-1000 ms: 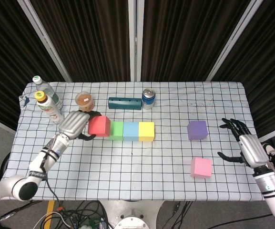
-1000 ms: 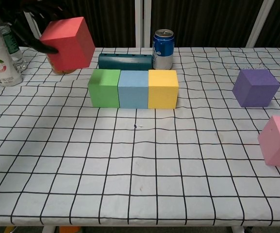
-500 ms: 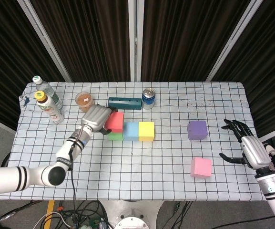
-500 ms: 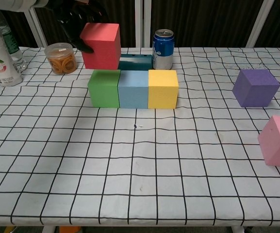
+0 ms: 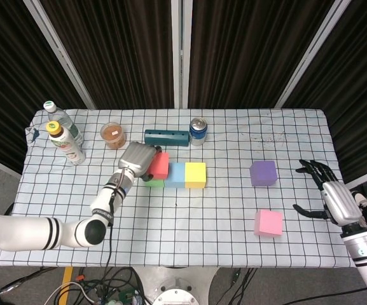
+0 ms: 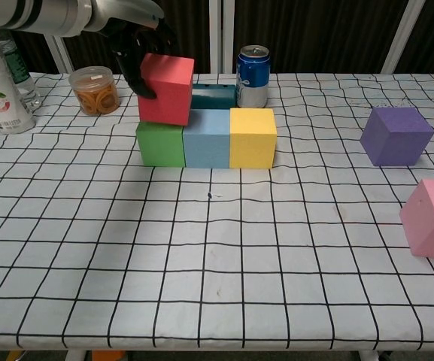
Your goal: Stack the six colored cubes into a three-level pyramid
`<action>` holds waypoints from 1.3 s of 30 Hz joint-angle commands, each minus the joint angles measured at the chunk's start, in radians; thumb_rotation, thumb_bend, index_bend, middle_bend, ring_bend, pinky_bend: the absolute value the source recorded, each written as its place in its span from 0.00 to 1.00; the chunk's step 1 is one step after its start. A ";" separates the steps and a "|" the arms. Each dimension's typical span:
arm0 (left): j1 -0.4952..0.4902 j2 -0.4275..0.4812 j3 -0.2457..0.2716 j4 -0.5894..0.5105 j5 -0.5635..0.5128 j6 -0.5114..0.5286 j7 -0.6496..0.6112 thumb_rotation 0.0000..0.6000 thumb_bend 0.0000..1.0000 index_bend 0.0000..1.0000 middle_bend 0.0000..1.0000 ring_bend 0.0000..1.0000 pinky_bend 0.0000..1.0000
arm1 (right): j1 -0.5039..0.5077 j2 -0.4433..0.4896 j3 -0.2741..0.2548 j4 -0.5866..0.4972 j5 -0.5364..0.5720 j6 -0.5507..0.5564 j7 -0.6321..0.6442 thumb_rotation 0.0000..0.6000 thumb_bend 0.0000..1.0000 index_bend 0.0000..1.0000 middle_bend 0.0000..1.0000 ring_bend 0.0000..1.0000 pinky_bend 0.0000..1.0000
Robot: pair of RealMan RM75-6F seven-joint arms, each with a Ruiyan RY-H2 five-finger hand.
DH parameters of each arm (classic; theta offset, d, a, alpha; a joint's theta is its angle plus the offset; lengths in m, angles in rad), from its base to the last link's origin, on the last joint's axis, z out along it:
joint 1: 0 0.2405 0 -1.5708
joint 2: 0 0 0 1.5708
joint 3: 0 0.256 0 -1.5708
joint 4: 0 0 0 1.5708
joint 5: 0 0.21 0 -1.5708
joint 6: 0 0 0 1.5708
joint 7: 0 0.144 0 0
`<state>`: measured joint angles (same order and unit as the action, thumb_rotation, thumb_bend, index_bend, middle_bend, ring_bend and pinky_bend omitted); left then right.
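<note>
Red cube (image 6: 167,89) sits upper left of centre, gripped by your left hand (image 6: 135,39) over the green cube (image 6: 161,143) and blue cube (image 6: 207,138). It looks light, foam-like; hold opposite flat faces. Your right hand (image 5: 331,194) hangs empty, fingers spread.

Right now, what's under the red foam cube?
The red foam cube, gripped by the left hand, sits over the green cube and the edge of the light blue cube. Full contact can't be confirmed.
</note>
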<state>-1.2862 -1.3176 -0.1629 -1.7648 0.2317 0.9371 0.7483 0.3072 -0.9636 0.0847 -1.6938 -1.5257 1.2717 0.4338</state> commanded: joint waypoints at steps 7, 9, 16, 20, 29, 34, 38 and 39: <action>-0.038 -0.029 -0.001 0.015 -0.076 0.018 0.022 1.00 0.20 0.16 0.27 0.28 0.34 | -0.004 -0.001 0.000 0.009 -0.002 0.007 0.014 1.00 0.13 0.00 0.22 0.00 0.00; -0.044 -0.035 -0.001 0.020 -0.090 0.016 0.026 1.00 0.20 0.15 0.26 0.26 0.34 | -0.005 -0.001 0.000 0.012 -0.002 0.008 0.017 1.00 0.13 0.00 0.22 0.00 0.00; -0.040 -0.032 -0.004 0.012 -0.072 0.010 0.005 1.00 0.19 0.07 0.12 0.13 0.33 | -0.008 0.001 -0.001 0.017 -0.004 0.012 0.024 1.00 0.13 0.00 0.22 0.00 0.00; -0.026 -0.018 0.015 -0.006 0.008 -0.009 -0.002 1.00 0.19 0.07 0.12 0.13 0.30 | -0.010 0.001 0.000 0.019 -0.004 0.014 0.028 1.00 0.13 0.00 0.22 0.00 0.00; -0.017 -0.040 0.057 0.016 0.159 0.029 0.020 1.00 0.19 0.14 0.17 0.13 0.25 | -0.011 -0.001 -0.001 0.021 -0.004 0.013 0.031 1.00 0.13 0.00 0.22 0.00 0.00; 0.006 -0.016 0.054 -0.017 0.189 0.043 -0.007 1.00 0.18 0.13 0.15 0.13 0.23 | -0.014 0.003 -0.001 0.024 -0.002 0.017 0.034 1.00 0.13 0.00 0.22 0.00 0.00; 0.020 0.005 0.066 -0.024 0.194 0.031 -0.016 1.00 0.16 0.10 0.12 0.11 0.22 | -0.015 0.002 -0.001 0.027 -0.001 0.016 0.040 1.00 0.13 0.00 0.22 0.00 0.00; 0.022 0.005 0.068 -0.022 0.195 0.027 -0.018 1.00 0.15 0.10 0.11 0.10 0.22 | -0.015 0.001 -0.001 0.028 -0.001 0.016 0.041 1.00 0.13 0.00 0.22 0.00 0.00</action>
<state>-1.2664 -1.3139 -0.0975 -1.7881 0.4255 0.9669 0.7323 0.2924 -0.9621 0.0840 -1.6662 -1.5264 1.2876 0.4745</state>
